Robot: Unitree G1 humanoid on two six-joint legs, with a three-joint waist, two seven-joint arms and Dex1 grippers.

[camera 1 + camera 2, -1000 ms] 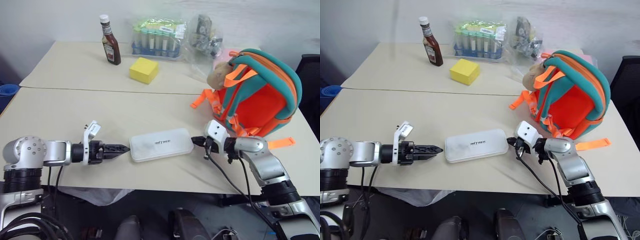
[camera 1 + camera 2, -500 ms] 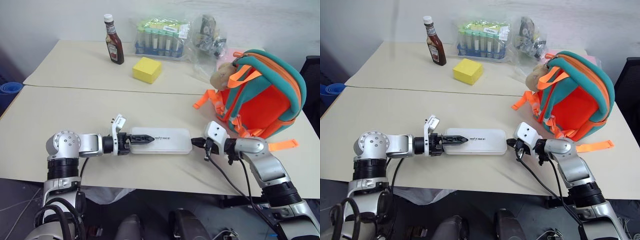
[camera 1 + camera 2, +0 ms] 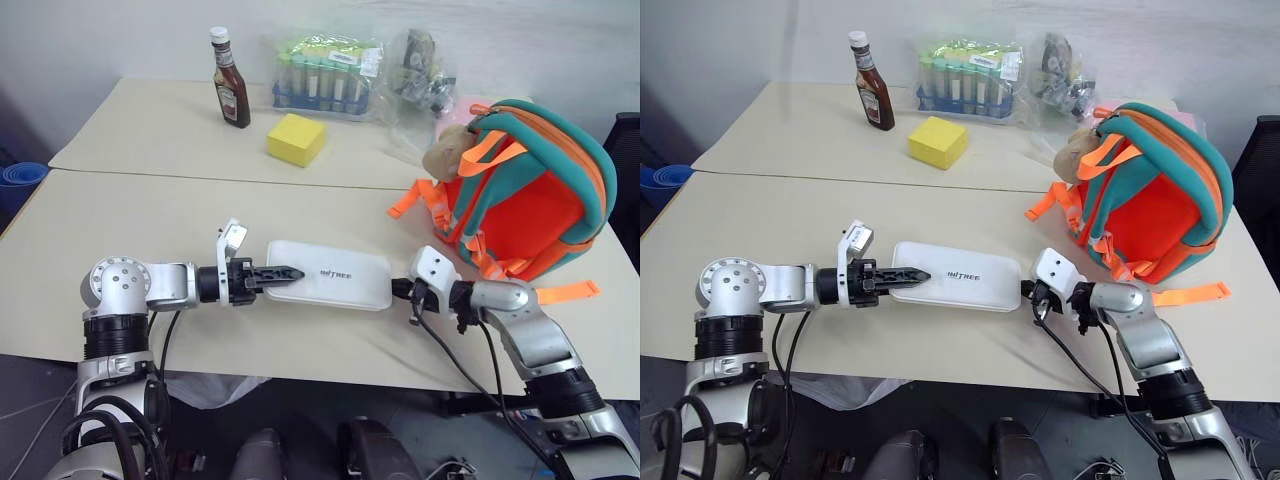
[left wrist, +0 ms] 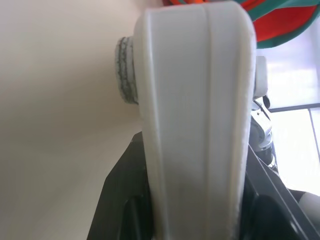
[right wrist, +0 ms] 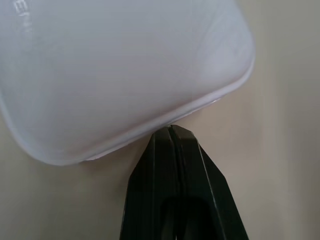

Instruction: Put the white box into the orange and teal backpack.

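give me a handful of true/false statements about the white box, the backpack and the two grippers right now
1. The white box has one end raised off the table. True.
2. The left gripper has its fingers around one end of the white box. True.
3. The right gripper is wide open. False: its fingers are shut, tips at the box's other end.
4. The white box is inside the orange and teal backpack. False: it is in the left gripper, apart from it.
5. The backpack lies flat. False: it stands upright.

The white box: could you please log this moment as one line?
left pincer: clamped on white box | right pincer: shut, at box's other end | orange and teal backpack: upright
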